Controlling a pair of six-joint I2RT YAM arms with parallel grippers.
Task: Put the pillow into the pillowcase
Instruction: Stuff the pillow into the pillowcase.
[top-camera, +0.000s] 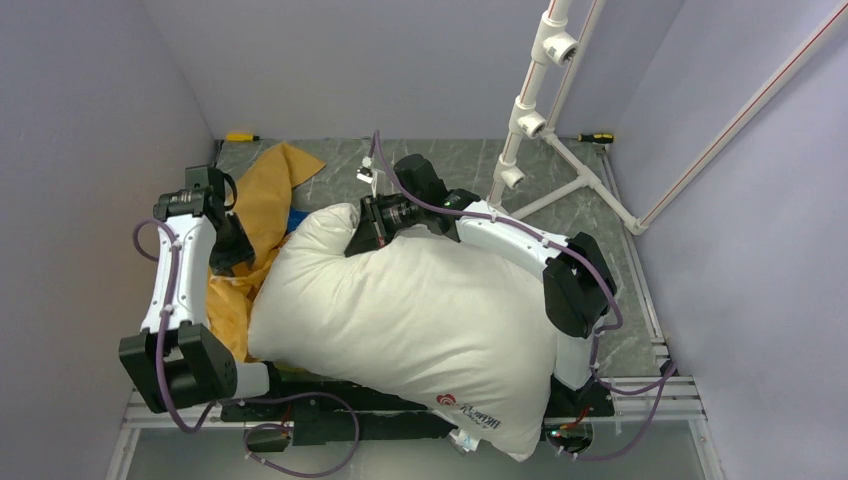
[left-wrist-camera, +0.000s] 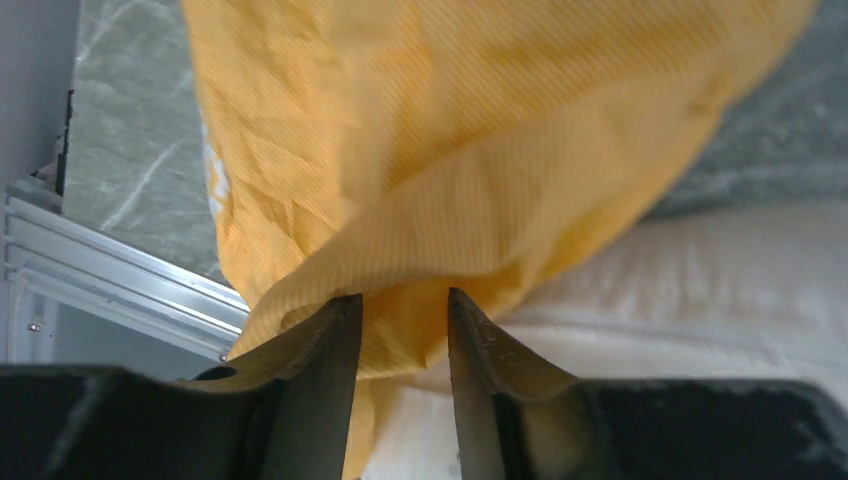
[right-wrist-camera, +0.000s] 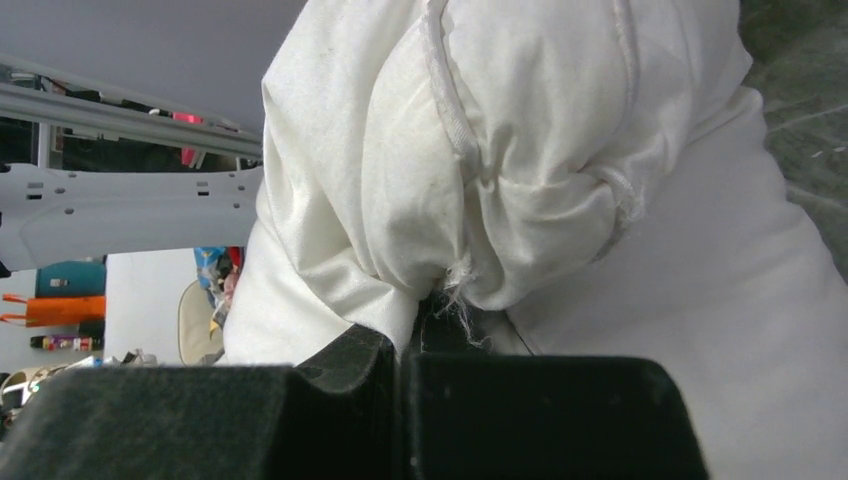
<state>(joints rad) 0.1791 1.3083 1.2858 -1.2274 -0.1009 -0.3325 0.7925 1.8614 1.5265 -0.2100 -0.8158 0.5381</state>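
The big white pillow (top-camera: 400, 320) lies across the middle of the table, its red-logo end toward the arm bases. My right gripper (top-camera: 358, 240) is shut on a bunched far corner of the pillow (right-wrist-camera: 520, 150), and the cloth is pinched at the right gripper's tips (right-wrist-camera: 408, 335). The pillowcase (top-camera: 265, 195) lies crumpled to the left, orange-yellow side up, with a bit of blue showing by the pillow. My left gripper (top-camera: 232, 255) is over it. In the left wrist view the left gripper (left-wrist-camera: 402, 295) has its jaws apart, with a fold of the pillowcase (left-wrist-camera: 450, 130) between the fingertips and the pillow (left-wrist-camera: 700, 290) just beyond.
A white pipe stand (top-camera: 530, 120) rises at the back right, its feet spread on the grey-green table (top-camera: 470, 165). Yellow-handled screwdrivers lie against the back wall at the left (top-camera: 241, 136) and the right (top-camera: 597, 138). Lilac walls close in on three sides. An aluminium rail (top-camera: 660, 385) runs along the near edge.
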